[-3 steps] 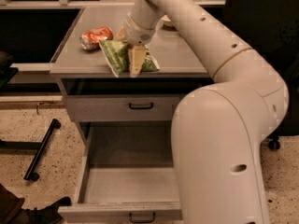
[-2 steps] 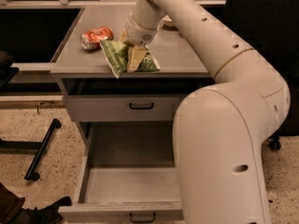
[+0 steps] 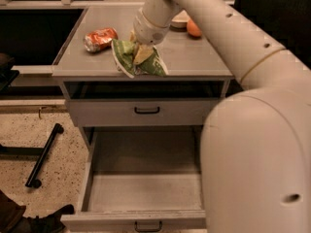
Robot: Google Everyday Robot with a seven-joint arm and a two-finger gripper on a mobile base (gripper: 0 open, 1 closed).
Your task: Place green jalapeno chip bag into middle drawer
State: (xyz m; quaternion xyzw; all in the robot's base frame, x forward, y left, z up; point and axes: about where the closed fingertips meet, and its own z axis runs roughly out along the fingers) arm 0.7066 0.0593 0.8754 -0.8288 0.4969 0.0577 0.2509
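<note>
Gripper [image 3: 139,52] is low over the front edge of the cabinet top [image 3: 194,57]. It hangs from the arm [image 3: 228,38], which comes in from upper right.

Jaws are nearly together, pinched on the bag [image 3: 153,66]. One tan finger [image 3: 142,55] lies across the near face of the bag, pressed into the crumpled plastic. The other finger is mostly hidden behind the bag.

The bag is green and glossy with a pale edge, bunched around the finger. It sits at the front lip of the top, its lower corner reaching just past the edge. Can't tell whether it rests on the surface or is lifted clear.

Also on the top:
- A crushed red-orange can [image 3: 99,38] on its side, just left of the bag and not touching it.
- An orange [image 3: 193,29] and a pale bowl [image 3: 179,19] toward the back right, partly behind the arm.

Top drawer [image 3: 107,113] is shut, with a black handle at centre. Middle drawer [image 3: 146,193] is pulled well out below it, directly under the bag's end of the cabinet, grey floor showing.

A black bar [image 3: 43,154] lies on the speckled floor to the left.
</note>
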